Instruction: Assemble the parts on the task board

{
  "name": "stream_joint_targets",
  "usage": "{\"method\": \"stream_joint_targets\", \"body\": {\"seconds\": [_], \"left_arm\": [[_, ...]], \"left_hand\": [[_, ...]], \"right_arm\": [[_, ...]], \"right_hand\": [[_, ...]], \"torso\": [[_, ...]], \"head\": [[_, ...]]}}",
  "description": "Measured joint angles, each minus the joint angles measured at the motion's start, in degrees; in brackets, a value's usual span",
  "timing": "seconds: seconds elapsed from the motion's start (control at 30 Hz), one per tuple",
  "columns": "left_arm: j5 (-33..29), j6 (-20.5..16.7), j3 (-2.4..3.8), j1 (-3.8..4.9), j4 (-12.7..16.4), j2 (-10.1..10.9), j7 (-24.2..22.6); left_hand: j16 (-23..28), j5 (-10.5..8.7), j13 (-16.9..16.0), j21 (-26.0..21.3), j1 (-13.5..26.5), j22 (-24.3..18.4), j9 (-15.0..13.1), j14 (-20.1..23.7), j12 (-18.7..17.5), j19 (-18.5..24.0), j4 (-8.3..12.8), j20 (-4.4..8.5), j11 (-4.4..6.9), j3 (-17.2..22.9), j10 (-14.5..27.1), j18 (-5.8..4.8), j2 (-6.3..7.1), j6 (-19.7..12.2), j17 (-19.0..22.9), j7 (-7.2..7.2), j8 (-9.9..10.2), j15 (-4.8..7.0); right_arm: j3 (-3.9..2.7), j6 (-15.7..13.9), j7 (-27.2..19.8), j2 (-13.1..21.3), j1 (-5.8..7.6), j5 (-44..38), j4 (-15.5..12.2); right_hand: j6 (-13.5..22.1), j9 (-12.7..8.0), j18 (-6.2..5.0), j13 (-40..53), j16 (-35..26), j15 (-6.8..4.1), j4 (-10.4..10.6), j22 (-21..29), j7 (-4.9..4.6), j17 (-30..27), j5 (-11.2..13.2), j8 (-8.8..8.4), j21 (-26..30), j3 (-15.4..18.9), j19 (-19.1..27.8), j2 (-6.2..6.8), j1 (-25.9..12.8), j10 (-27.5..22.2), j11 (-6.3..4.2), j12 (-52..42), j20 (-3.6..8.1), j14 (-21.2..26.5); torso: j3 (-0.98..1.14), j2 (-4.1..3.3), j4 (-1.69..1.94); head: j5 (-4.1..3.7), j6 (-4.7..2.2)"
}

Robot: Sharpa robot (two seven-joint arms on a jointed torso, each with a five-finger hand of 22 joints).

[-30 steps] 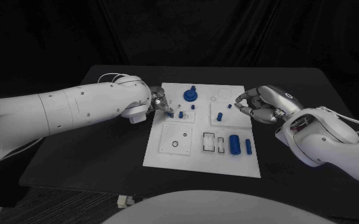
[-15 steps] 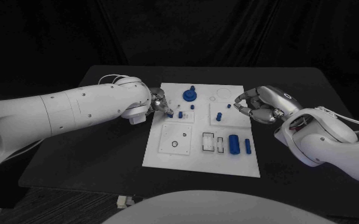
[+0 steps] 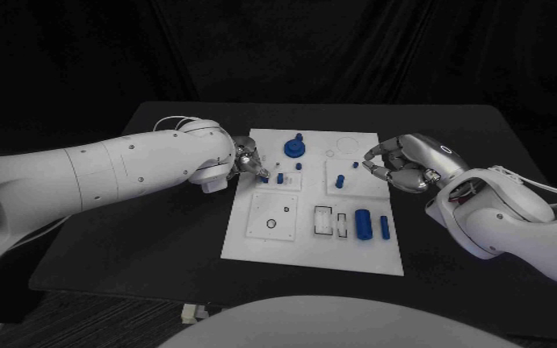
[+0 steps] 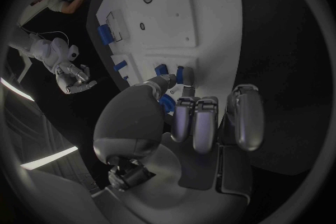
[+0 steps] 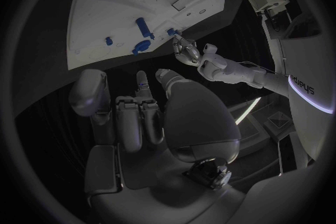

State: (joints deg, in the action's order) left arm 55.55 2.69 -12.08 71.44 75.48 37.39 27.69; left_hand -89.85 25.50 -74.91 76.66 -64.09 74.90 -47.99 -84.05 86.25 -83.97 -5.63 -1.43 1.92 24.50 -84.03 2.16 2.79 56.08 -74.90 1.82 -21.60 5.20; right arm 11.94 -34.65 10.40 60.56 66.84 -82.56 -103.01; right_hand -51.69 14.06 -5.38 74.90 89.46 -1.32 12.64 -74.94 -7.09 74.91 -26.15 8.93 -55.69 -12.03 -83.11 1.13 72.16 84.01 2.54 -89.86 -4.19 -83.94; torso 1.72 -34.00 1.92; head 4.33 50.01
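The white task board lies mid-table. My left hand is at the board's far left edge. In the left wrist view its thumb and a fingertip pinch a small blue peg standing in the board; the same peg sits beside a second one. My right hand hovers at the board's right edge with its fingers curled in. Whether anything lies between its thumb and finger is unclear.
A blue knob stands at the board's far end. Short pegs stand near the right hand. A thick blue cylinder and a slim bar lie at the near right. Black table surrounds the board.
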Motion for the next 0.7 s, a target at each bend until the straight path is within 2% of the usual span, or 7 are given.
{"method": "stream_joint_targets", "body": {"seconds": [0.07, 0.13, 0.2, 0.3, 0.37, 0.5, 0.7], "left_arm": [[0.0, 0.0, 0.0, -0.03, 0.0, 0.0, 0.0], [0.0, 0.1, 0.0, -0.07, 0.1, 0.0, 0.0], [0.0, 0.2, -0.05, -0.16, 0.1, 0.0, 0.0], [0.0, 0.5, -0.12, -0.32, 0.1, -0.1, 0.2], [0.0, 0.7, -0.12, -0.32, 0.0, -0.1, 0.2], [0.0, 1.0, -0.04, -0.31, -0.2, -0.2, 0.3], [0.0, 1.6, 0.05, -0.29, -0.4, -0.3, 0.5]], "left_hand": [[0.0, -3.54, 0.0, -0.3, 0.3, 0.0, 0.2, 0.0, 0.0, 0.0, -0.6, 0.0, 0.0, -0.6, 0.0, 0.0, 0.29, -0.2, 0.0, -0.2, 0.5, 0.0], [0.0, -4.53, 0.0, -0.3, 0.4, 0.0, 0.5, 0.0, 0.0, 0.0, -0.9, 0.0, 0.0, -0.9, 0.0, -0.01, 0.29, -0.3, 0.0, -0.3, 0.6, 0.0], [0.0, -6.41, 0.0, -0.3, 1.8, 0.0, 0.8, 0.0, 0.0, 0.0, -1.7, 0.0, 0.0, -2.4, 0.0, 0.0, 0.43, 0.0, 0.0, -0.07, 1.0, 0.0], [0.0, -11.25, 0.0, -0.3, 3.4, 0.0, 1.1, 0.0, 0.0, 0.0, -3.5, 0.0, 0.0, -4.8, 0.0, 0.0, 0.5, 0.2, 0.0, 0.1, 1.5, 0.0], [0.0, -13.76, 0.0, -0.6, 4.0, 0.0, 1.3, 0.0, 0.0, 0.0, -4.5, 0.0, 0.0, -6.2, 0.0, 0.0, 0.51, 0.4, 0.0, 0.22, 1.8, 0.0], [0.0, -16.14, 0.0, -0.6, 5.5, 0.0, 1.6, 0.2, 0.0, 0.0, -6.6, 0.0, 0.0, -8.4, 0.0, 0.0, 0.38, 0.3, 0.0, 0.38, 2.5, -0.2], [0.2, -16.19, 0.0, -0.9, 6.0, 0.0, 1.3, 0.0, 0.0, 0.0, -8.2, 0.0, -0.21, -10.6, 0.2, 0.0, 0.3, -0.1, 0.0, 0.76, 2.7, -0.41]], "right_arm": [[0.0, 0.0, 0.0, 0.0, -0.01, 0.0, 0.0], [0.0, 0.0, 0.0, 0.0, -0.01, 0.0, 0.0], [0.0, 0.0, 0.0, -0.1, -0.03, 0.0, 0.1], [0.0, 0.1, 0.0, -0.1, -0.05, 0.0, 0.1], [0.0, 0.1, 0.0, -0.2, -0.07, 0.0, 0.1], [0.0, 0.2, 0.1, -0.2, -0.09, 0.0, 0.2], [0.0, 0.2, 0.1, -0.1, -0.11, 0.0, 0.2]], "right_hand": [[0.0, 0.0, 0.0, 0.0, 0.0, 0.0, 0.0, 0.0, 0.0, 0.0, 0.0, 0.0, 0.0, 0.0, 0.0, 0.0, 0.0, 0.0, 0.0, 0.0, 0.0, 0.0], [0.0, 0.0, 0.0, 0.0, 0.0, 0.0, 0.0, 0.0, 0.0, 0.0, -0.3, 0.0, 0.0, 0.0, 0.0, 0.22, 0.2, 0.0, 0.0, 0.0, 0.0, 0.0], [0.0, 0.0, 0.0, 0.0, 0.0, 0.0, 0.0, 0.0, 0.0, 0.0, -0.3, 0.0, 0.0, 0.0, 0.0, 0.22, 0.2, 0.0, 0.0, 0.0, 0.0, 0.0], [0.0, 0.0, 0.0, 0.0, 0.0, 0.0, 0.0, 0.0, 0.0, 0.0, -0.3, 0.0, 0.0, 0.0, 0.0, 0.22, 0.2, 0.0, 0.0, 0.0, 0.0, 0.0], [0.0, 0.0, 0.0, 0.0, 0.0, 0.0, -0.1, 0.0, 0.0, 0.0, -0.3, 0.0, 0.0, -0.1, 0.0, 0.22, 0.2, 0.0, 0.0, 0.0, 0.0, 0.0], [0.0, 0.0, 0.0, 0.0, 0.0, 0.0, -0.2, 0.0, 0.0, 0.0, -0.3, 0.0, 0.0, -0.2, 0.0, 0.22, 0.2, 0.0, 0.0, 0.0, 0.0, 0.0], [0.0, 0.0, 0.0, 0.0, 0.0, 0.0, -0.2, 0.0, 0.0, 0.0, -0.3, 0.0, 0.0, -0.2, 0.0, 0.23, 0.2, 0.0, 0.0, 0.0, 0.0, 0.0]], "torso": [[0.0, 0.0, 0.0], [0.0, 0.0, 0.0], [0.0, 0.0, 0.0], [0.0, 0.0, 0.0], [0.0, 0.0, 0.0], [-0.01, 0.0, 0.0], [-0.01, 0.0, 0.0]], "head": [[0.0, 0.0], [0.05, 0.0], [0.1, 0.0], [0.14, 0.0], [0.16, 0.0], [0.18, 0.0], [0.08, 0.0]]}}
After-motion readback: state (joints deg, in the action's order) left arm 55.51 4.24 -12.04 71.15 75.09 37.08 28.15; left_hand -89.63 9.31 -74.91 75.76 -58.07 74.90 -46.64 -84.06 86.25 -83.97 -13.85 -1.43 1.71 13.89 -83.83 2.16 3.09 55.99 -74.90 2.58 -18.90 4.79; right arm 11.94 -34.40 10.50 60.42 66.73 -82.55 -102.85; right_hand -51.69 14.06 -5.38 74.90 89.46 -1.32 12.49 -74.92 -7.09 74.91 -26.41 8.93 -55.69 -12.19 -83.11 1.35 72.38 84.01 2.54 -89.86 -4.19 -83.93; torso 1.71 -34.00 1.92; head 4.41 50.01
